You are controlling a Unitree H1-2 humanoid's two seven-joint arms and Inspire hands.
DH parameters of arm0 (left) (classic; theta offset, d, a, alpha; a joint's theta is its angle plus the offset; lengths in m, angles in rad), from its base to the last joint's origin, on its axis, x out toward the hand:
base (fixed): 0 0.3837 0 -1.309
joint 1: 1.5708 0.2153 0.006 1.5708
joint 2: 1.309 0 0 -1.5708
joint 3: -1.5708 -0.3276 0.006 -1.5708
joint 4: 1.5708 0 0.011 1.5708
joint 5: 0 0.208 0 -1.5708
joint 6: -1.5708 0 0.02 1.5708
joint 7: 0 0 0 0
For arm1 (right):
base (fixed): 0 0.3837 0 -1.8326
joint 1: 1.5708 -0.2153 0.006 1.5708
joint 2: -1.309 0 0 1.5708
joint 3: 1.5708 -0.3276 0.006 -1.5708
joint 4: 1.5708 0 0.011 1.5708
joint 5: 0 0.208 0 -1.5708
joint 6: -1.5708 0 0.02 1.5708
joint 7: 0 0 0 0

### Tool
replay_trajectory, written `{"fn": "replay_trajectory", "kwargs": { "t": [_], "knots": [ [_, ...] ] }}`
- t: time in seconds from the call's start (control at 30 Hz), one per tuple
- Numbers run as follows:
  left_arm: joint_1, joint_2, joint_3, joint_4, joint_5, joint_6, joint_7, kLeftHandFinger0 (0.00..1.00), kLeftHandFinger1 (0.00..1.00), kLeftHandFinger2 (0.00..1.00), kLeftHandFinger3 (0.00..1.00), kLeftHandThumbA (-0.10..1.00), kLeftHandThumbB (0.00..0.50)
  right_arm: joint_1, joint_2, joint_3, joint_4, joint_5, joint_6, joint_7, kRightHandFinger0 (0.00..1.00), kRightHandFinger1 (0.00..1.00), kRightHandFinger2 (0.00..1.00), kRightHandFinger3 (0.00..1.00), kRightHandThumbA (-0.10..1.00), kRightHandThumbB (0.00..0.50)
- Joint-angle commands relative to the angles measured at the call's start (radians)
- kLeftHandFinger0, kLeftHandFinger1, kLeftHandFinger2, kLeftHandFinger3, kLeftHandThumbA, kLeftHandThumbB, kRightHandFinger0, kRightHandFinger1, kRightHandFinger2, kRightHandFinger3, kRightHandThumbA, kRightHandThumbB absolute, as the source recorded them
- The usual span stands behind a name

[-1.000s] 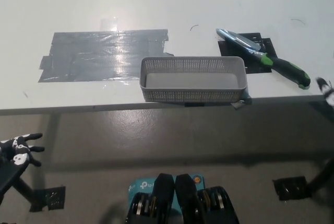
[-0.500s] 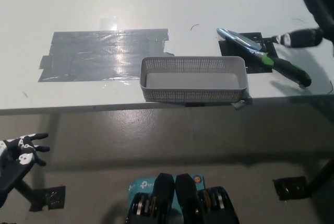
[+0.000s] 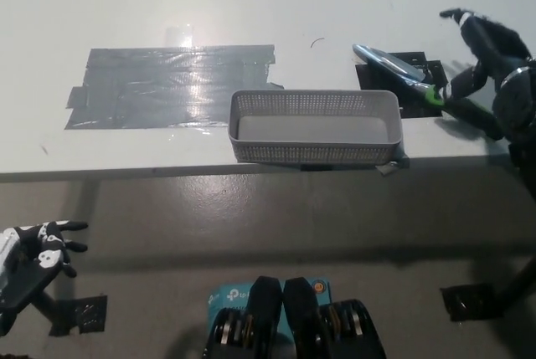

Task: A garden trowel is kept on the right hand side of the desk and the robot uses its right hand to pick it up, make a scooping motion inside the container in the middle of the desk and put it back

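A: Where is the right hand (image 3: 490, 58)?
B: Above the trowel's (image 3: 394, 66) handle, at the right of the desk (image 3: 251, 7), fingers spread.
A: And the container (image 3: 314, 95)?
B: At the front edge, just left of the trowel. The left hand (image 3: 33, 250) hangs low, fingers apart.

A single view is supplied, taken from the robot's head and aimed steeply downward. The table (image 3: 335, 7) is spread across the upper half of the frame, from 9 through 12 to 3 o'clock, with its near edge crossing just above the middle. The floor (image 3: 251, 225) is seen below it. The container (image 3: 315, 127) is caught near centre. The black-and-white left robot hand (image 3: 33, 250) is framed at 8 o'clock, the black right robot hand (image 3: 490, 51) at 2 o'clock.
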Motion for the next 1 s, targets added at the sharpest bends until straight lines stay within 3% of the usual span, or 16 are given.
{"fn": "replay_trajectory", "kwargs": {
  "t": [0.0, 0.57, 0.73, 0.77, 0.83, 0.87, 0.9, 0.97],
  "knots": [
    [-0.010, 0.049, -0.006, -0.022, 0.008, 0.014, -0.033, 0.40, 0.56, 0.67, 0.79, -0.10, 0.211, -0.012, 0.004, -0.002, 0.042, -0.012, 0.011, -0.003, 1.00, 1.00, 1.00, 1.00, 1.00, 0.500],
    [-0.001, 0.077, -0.037, -0.025, 0.022, 0.014, -0.052, 0.43, 0.54, 0.64, 0.81, -0.10, 0.202, 0.009, 0.038, -0.006, 0.287, 0.005, 0.034, 0.014, 1.00, 1.00, 1.00, 1.00, 1.00, 0.500],
    [0.004, 0.078, -0.042, -0.031, 0.020, 0.014, -0.052, 0.42, 0.54, 0.64, 0.82, -0.10, 0.159, -0.036, 0.058, -0.016, 0.412, 0.015, -0.003, -0.023, 1.00, 1.00, 1.00, 1.00, 0.94, 0.495],
    [0.004, 0.078, -0.044, -0.032, 0.017, 0.014, -0.049, 0.43, 0.54, 0.64, 0.82, -0.10, 0.141, -0.047, 0.061, -0.019, 0.419, 0.020, -0.008, -0.024, 1.00, 1.00, 1.00, 1.00, 0.94, 0.481],
    [-0.001, 0.077, -0.051, -0.036, 0.023, 0.014, -0.051, 0.43, 0.54, 0.65, 0.83, -0.10, 0.093, -0.089, 0.073, -0.043, 0.453, 0.048, -0.037, -0.033, 1.00, 1.00, 1.00, 1.00, 0.86, 0.332],
    [-0.001, 0.075, -0.053, -0.039, 0.021, 0.014, -0.051, 0.44, 0.54, 0.65, 0.83, -0.10, 0.079, -0.095, 0.076, -0.048, 0.461, 0.053, -0.055, -0.043, 1.00, 1.00, 1.00, 1.00, 0.84, 0.274],
    [-0.002, 0.074, -0.055, -0.039, 0.020, 0.014, -0.051, 0.44, 0.54, 0.65, 0.83, -0.10, 0.075, -0.102, 0.078, -0.048, 0.471, 0.052, -0.068, -0.049, 1.00, 1.00, 1.00, 1.00, 0.83, 0.258],
    [-0.006, 0.076, -0.063, -0.041, 0.028, 0.014, -0.056, 0.46, 0.55, 0.66, 0.82, -0.10, 0.062, -0.121, 0.079, -0.045, 0.502, 0.059, -0.106, -0.030, 1.00, 1.00, 1.00, 1.00, 0.74, 0.114]
  ]
}}
